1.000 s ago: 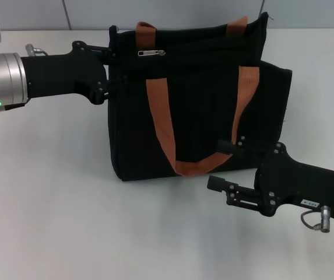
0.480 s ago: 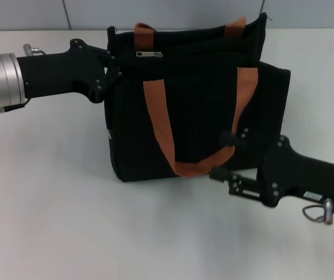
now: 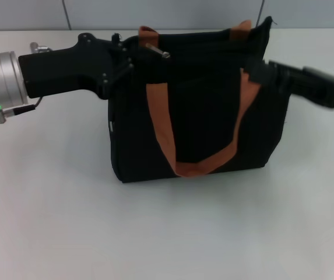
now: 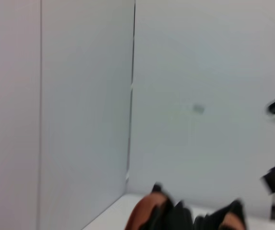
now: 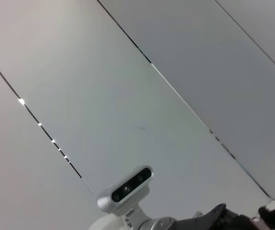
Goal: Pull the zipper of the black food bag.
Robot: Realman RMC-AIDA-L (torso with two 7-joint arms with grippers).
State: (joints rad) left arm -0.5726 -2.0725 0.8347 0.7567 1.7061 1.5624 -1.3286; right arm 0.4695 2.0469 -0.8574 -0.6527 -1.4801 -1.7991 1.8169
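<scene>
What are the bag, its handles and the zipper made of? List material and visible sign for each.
Bag: matte black fabric, apparently; soft, sagging walls.
Handles: orange-brown woven webbing, probably; flat drooping bands.
Zipper: likely metal; small silvery glinting tab.

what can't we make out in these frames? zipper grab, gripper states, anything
- Left gripper in the head view: at the black food bag's top left corner, black on black, so finger state is unreadable.
- Zipper: tiny tilted silver tab; contact with the left gripper can't be judged.
- Right gripper: motion-blurred at the bag's right upper edge, arm cut by the frame edge.
- Both wrist views face the wall, showing no zipper.
</scene>
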